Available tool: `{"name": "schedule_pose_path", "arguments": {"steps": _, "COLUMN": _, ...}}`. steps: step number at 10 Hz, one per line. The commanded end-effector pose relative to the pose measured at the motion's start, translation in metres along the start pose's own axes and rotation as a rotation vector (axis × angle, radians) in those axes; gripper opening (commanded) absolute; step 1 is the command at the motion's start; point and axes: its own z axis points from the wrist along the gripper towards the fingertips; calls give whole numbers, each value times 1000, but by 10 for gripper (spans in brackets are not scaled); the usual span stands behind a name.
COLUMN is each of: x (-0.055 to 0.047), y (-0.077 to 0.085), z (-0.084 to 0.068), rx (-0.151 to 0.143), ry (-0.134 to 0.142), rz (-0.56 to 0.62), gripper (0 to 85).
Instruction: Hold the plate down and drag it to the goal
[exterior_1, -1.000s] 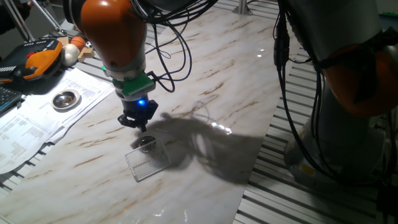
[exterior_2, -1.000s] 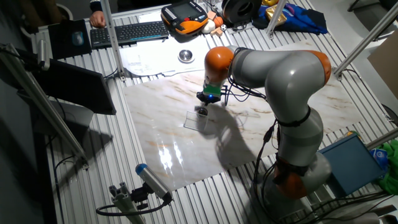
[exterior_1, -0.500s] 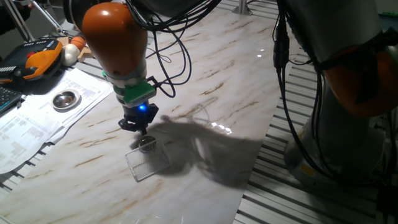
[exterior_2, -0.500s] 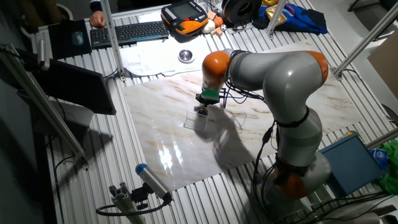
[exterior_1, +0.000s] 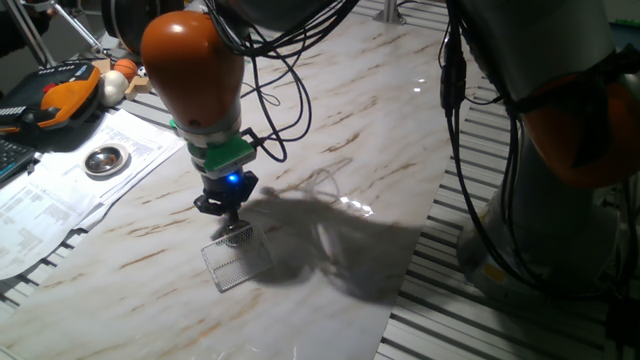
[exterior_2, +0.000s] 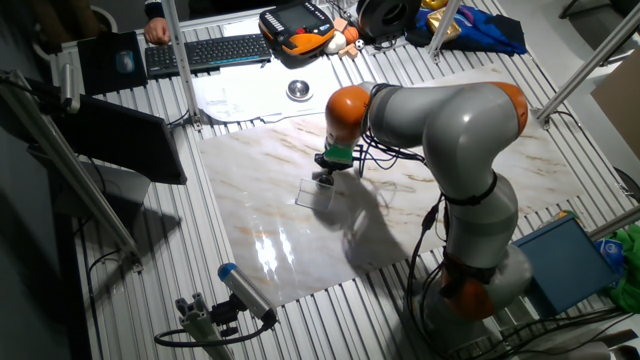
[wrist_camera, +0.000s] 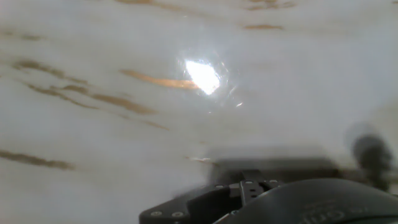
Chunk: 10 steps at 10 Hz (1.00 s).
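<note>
The plate (exterior_1: 238, 233) is a small shiny silver disc lying on the far corner of the goal (exterior_1: 238, 264), a pale mesh rectangle flat on the marble table (exterior_1: 380, 130). My gripper (exterior_1: 232, 214) hangs straight down from the orange wrist, fingers together, with its tip right at the plate's upper edge; I cannot tell whether it touches. In the other fixed view the plate shows just below my gripper (exterior_2: 325, 179), above the goal (exterior_2: 313, 194). The hand view is blurred and shows only marble and the dark gripper body (wrist_camera: 267, 199).
A larger round metal dish (exterior_1: 104, 158) sits on white printed sheets (exterior_1: 50, 200) at the left. An orange and black pendant (exterior_1: 55, 95) and a keyboard (exterior_2: 205, 52) lie beyond. Black cables (exterior_1: 290, 90) hang off the arm. The marble's front edge (exterior_1: 395, 300) is near.
My gripper has moved a little down, closer to the plate. The plate and the goal have not moved.
</note>
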Motion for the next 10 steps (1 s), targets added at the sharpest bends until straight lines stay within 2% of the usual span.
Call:
{"name": "schedule_pose_path", "arguments": {"steps": 1, "x": 2, "y": 1, "z": 1, "rx": -3, "ry": 10, "rz": 0, "gripper": 0}}
{"name": "schedule_pose_path", "arguments": {"steps": 3, "x": 6, "y": 2, "z": 0, "rx": -8, "ry": 47, "rz": 3, "gripper": 0}}
{"name": "schedule_pose_path", "arguments": {"steps": 9, "x": 17, "y": 9, "z": -3, "rx": -18, "ry": 88, "rz": 16, "gripper": 0}}
{"name": "schedule_pose_path", "arguments": {"steps": 10, "x": 20, "y": 10, "z": -4, "rx": -17, "ry": 88, "rz": 20, "gripper": 0}}
